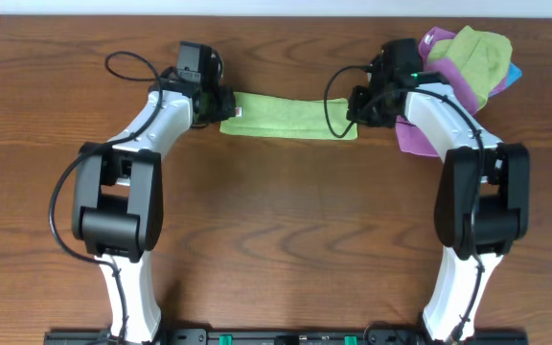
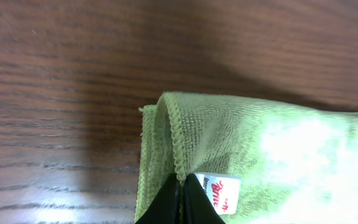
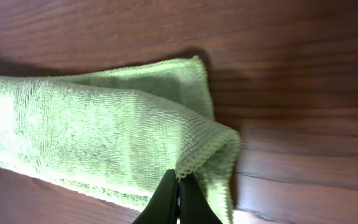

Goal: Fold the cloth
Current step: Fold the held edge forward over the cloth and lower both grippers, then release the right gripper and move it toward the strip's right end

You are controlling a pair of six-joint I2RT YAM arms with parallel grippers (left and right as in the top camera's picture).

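- nearest to us in the overhead view, the two arm bases stand at the near edge of the wooden table [image 1: 286,220], the left arm [image 1: 123,201] on one side and the right arm [image 1: 477,206] on the other, well apart.
- both arms reach away from the bases toward the far part of the table, and each one bends inward at the top.
- the lime green cloth [image 1: 290,116] lies flat on the table between the two grippers as a long narrow strip, folded over on itself in layers.
- the left gripper [image 1: 220,107] is at the left end of the strip. in the left wrist view its fingers [image 2: 166,202] are pressed together and pinch the stitched hem of the cloth, just beside the small white tag [image 2: 219,193] with red letters.
- the right gripper [image 1: 356,113] is at the right end of the strip. in the right wrist view its fingers [image 3: 165,196] are also pressed together and pinch the hemmed corner, where the layers curl up a little.
- a black cable [image 1: 127,65] makes a loop beside the left wrist.
- farther, behind the right gripper, a purple cloth [image 1: 415,139] lies bunched with a duller green cloth [image 1: 477,57] on top, and a small blue piece [image 1: 514,73] shows at their side.
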